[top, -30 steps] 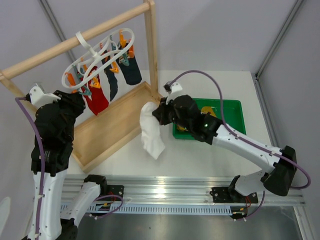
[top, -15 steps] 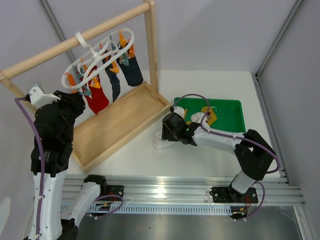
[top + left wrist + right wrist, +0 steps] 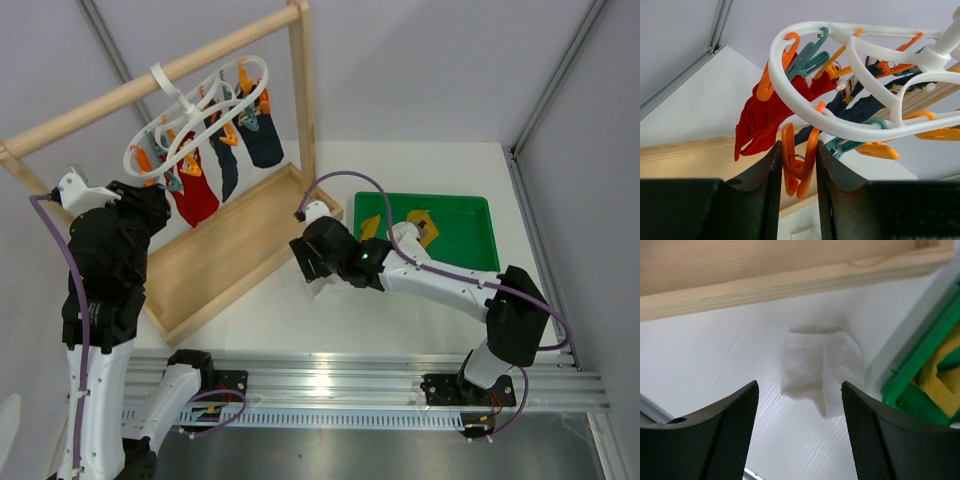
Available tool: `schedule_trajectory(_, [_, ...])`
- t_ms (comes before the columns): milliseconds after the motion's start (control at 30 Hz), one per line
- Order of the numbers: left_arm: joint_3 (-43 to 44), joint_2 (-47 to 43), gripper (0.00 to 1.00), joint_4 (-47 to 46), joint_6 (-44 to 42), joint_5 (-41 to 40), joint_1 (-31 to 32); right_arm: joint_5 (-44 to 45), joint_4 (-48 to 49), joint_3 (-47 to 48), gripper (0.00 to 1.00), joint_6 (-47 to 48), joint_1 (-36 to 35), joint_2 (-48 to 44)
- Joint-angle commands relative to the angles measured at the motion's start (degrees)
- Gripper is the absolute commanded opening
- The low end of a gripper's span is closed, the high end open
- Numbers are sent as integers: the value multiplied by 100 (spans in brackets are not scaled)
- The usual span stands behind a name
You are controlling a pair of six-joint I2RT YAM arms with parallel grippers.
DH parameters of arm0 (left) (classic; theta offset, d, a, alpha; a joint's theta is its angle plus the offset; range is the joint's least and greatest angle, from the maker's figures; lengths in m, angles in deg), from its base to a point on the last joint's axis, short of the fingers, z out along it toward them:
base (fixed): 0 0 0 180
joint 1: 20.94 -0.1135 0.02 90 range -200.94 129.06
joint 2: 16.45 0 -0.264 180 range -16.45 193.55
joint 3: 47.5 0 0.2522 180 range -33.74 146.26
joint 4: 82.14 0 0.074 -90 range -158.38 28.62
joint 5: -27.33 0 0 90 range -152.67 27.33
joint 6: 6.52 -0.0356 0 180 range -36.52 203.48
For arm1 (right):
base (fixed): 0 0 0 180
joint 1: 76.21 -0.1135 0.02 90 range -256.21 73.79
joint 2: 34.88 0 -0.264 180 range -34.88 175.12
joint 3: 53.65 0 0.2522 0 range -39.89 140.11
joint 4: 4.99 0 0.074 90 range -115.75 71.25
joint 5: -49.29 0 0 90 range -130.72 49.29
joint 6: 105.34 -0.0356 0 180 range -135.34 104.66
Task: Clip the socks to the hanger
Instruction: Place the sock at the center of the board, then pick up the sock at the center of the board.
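The white hanger [image 3: 200, 112] hangs by its hook from the wooden rail, with orange and teal pegs around its loops [image 3: 840, 125]. My left gripper [image 3: 157, 193] is up at its lower left rim. In the left wrist view its jaws [image 3: 798, 150] press both sides of an orange clip peg [image 3: 799, 172]. A white sock [image 3: 820, 371] lies crumpled on the table beside the green tray. My right gripper [image 3: 799, 387] hovers just above it, open and holding nothing; from above the gripper [image 3: 318, 262] covers most of that sock [image 3: 326, 291]. Mustard socks [image 3: 422, 226] lie in the tray.
The tall wooden rack stands on a tray base [image 3: 240, 255] at the left, its edge [image 3: 790, 282] just beyond the white sock. A red sock [image 3: 195, 200] and dark navy socks [image 3: 262, 140] hang from pegs. The green tray [image 3: 470, 258] sits right of the sock.
My right gripper carried the white sock down to the table, opened and let it go, then drew slightly left above it. The left arm has not moved.
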Motion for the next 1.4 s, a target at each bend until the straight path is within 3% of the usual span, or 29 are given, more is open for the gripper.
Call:
schedule_trajectory(0, [-118,41,1,697,-165,-86,-135,-312,-237,452,70,989,-210,478])
schedule_trajectory(300, [-127,32,1,697,-157,-42,-135,-323,88,672,70,1262,-394,1453])
schedule_trajectory(767, [-136,24,1,697,-157,-24,-143,-242,404,506,61,1034,-61,2403])
schedule_trajectory(867, [-127,32,1,697,-165,-15,-143,-243,387,453,54,903,18,2517])
schedule_trajectory(1000, [-136,32,1,697,-165,-24,-143,-355,273,243,29,735,211,2606])
schedule_trajectory(1067, [-136,32,1,697,-165,-15,-143,-505,308,102,22,674,299,2536])
schedule_trajectory(1167, [-136,41,1,697,-165,11,-143,-725,334,-101,1,638,414,2361])
schedule_trajectory(1367, [-101,24,1,714,-157,20,-144,-1919,729,-224,0,989,344,1483])
